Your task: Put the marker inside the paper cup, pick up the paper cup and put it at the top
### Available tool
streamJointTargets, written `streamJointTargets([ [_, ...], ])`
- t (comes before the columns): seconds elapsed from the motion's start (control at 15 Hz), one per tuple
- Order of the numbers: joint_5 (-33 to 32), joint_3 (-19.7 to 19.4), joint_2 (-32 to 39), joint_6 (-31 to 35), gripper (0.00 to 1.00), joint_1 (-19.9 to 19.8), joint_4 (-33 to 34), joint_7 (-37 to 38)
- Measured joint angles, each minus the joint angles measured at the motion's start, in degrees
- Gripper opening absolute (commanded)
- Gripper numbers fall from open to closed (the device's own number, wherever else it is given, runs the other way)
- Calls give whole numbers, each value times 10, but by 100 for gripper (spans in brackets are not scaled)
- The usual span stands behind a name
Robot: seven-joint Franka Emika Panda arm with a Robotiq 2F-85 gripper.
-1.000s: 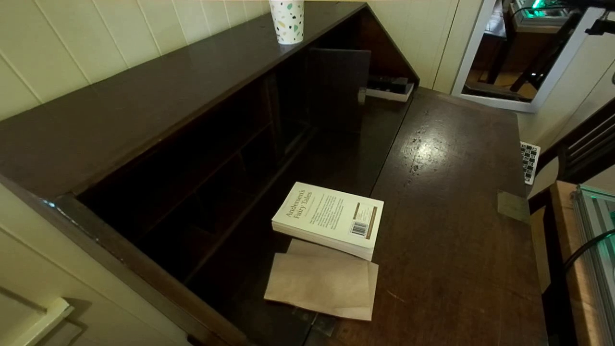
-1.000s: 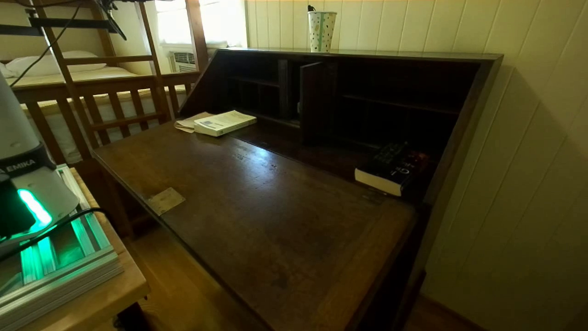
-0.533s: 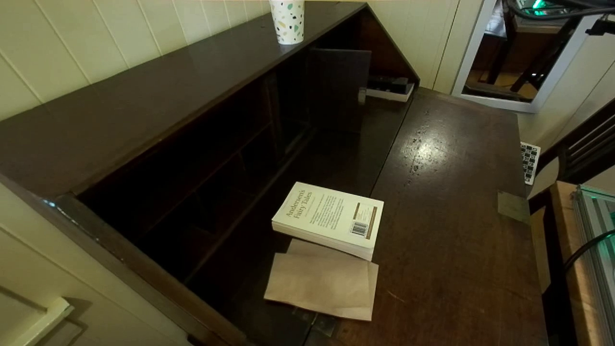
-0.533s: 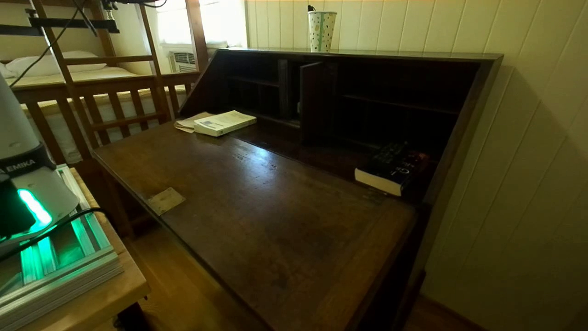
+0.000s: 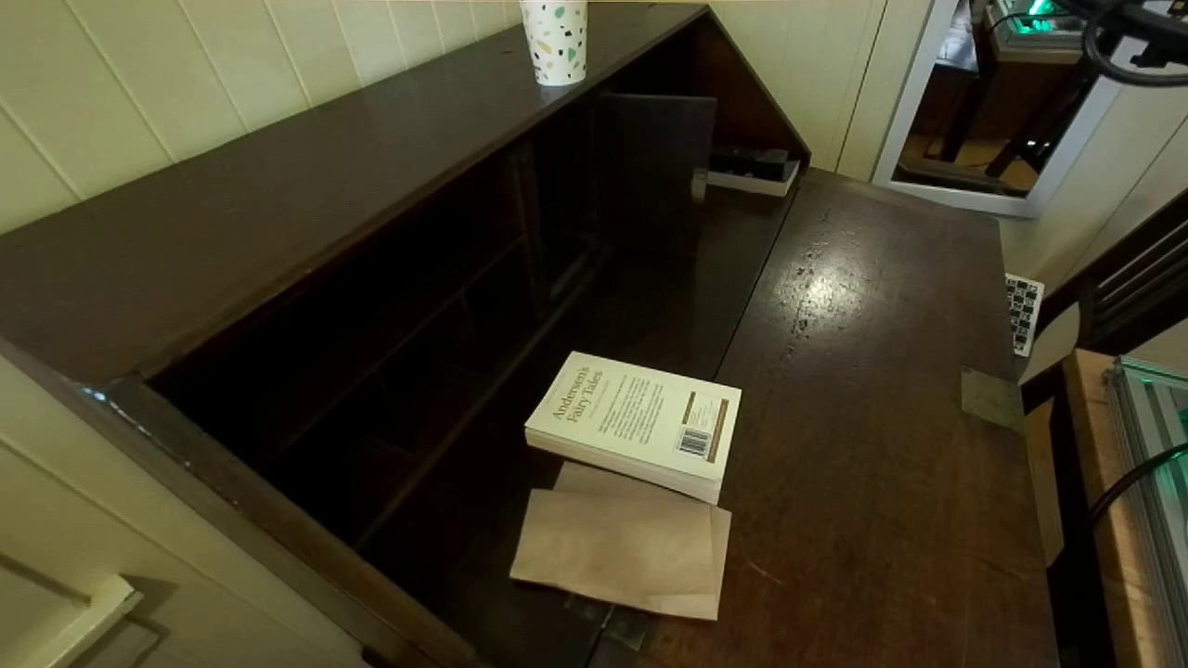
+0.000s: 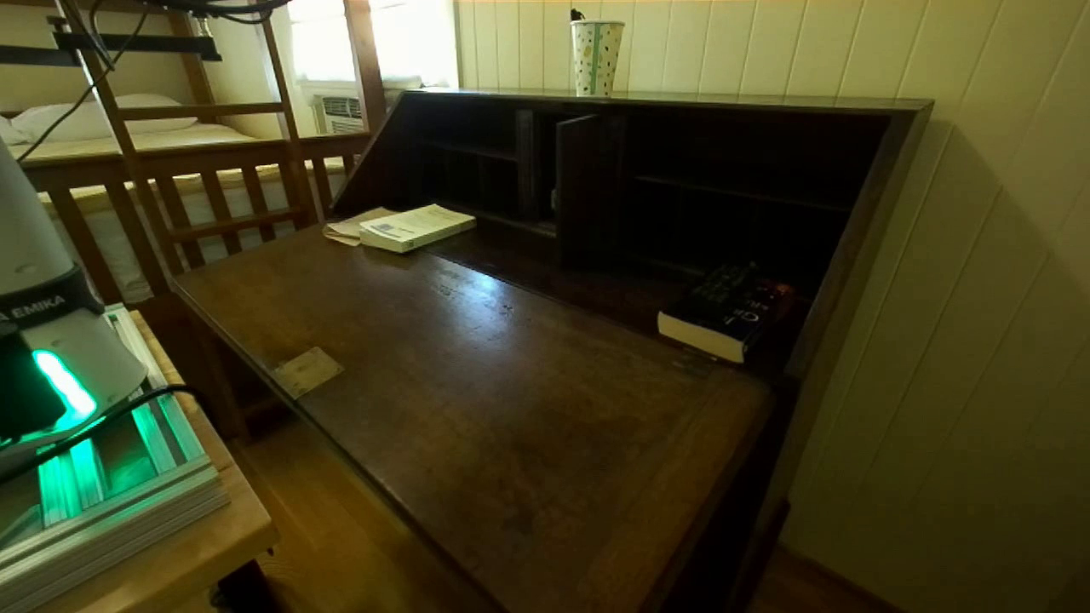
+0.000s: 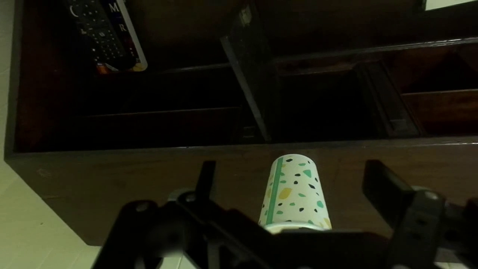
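Gripper (image 7: 291,172) is showing fingers (image 7: 206,179) spread well apart, holding nothing. In the wrist view the paper cup (image 7: 295,192) is sitting lower middle, rim toward the bottom of the frame, touching neither finger. Judging from this, release is looking complete and the work now is getting clear. Best done with fingers wide, backing off straight; a sideways sweep could tip a light cup.

In an exterior view dark cabled hardware (image 5: 1151,30), likely the arm's, is showing only at the upper right corner, well apart from the cup, which is standing upper middle, near the front edge of the dark-brown top (image 5: 278,186). White book (image 5: 640,417) is lying lower middle beside brown paper (image 5: 617,547), on a worn, glossy desk surface (image 5: 891,464).

In an exterior view what is probably the marker (image 6: 577,15) is poking above the cup's rim, top middle. Dark book (image 6: 724,311) is lying at right; bunk bed (image 6: 230,148) and bright window (image 6: 375,42) are filling the upper left.
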Motion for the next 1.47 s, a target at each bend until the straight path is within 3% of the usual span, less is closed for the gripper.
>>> streamJointTargets([
  [0.4, 17, 0, -31, 43, 100, 0, -64, -12],
  [1.47, 17, 0, -36, 44, 100, 0, -69, -12],
])
